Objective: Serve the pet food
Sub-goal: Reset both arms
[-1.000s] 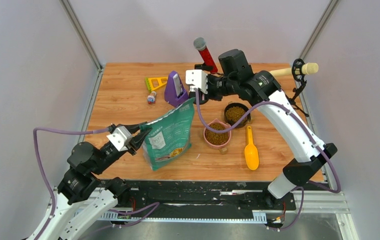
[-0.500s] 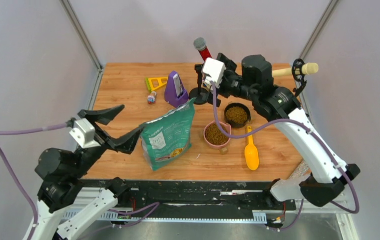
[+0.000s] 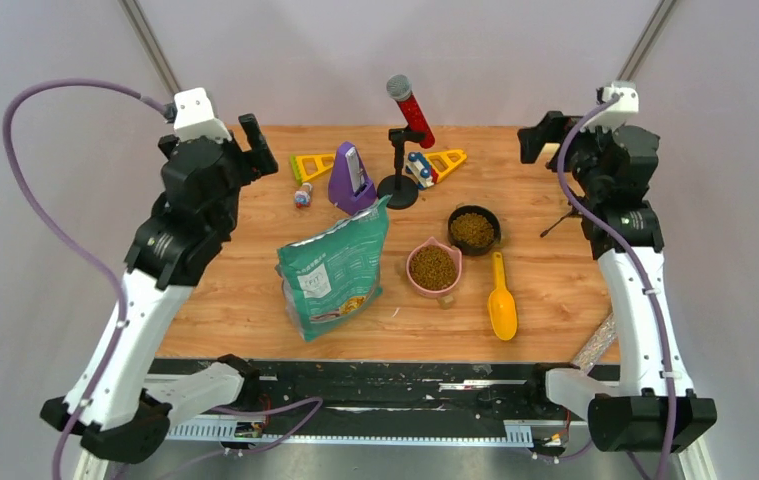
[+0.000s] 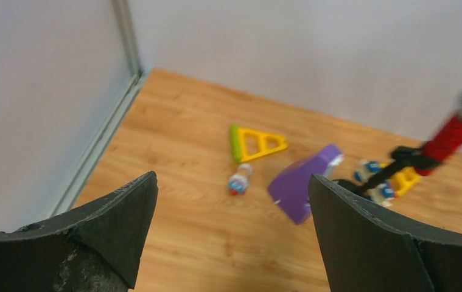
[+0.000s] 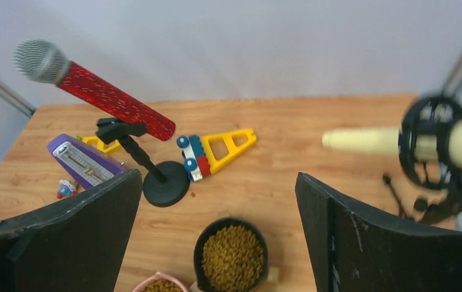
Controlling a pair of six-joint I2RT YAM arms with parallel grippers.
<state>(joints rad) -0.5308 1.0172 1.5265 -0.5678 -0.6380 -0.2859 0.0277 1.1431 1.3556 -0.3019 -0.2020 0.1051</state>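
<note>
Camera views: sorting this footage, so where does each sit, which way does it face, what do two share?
Top external: above and behind the robot, looking down at the table; both arms show.
Left wrist: on the left arm, facing the far-left corner; open left pincer shows.
Right wrist: on the right arm, facing the far edge, pet food below; open right pincer shows.
Shared: both wrists see the red microphone.

On the table point(image 3: 245, 230) the bag point(image 3: 337, 272) stands mid-table; the near bowl point(image 3: 411, 270) sits just right of it; the far bowl point(image 3: 495, 222) behind that; pet food point(image 3: 434, 267) lies in both; the scoop point(image 3: 501, 300) lies right of the near bowl; the metronome point(image 3: 352, 180) stands behind the bag.
</note>
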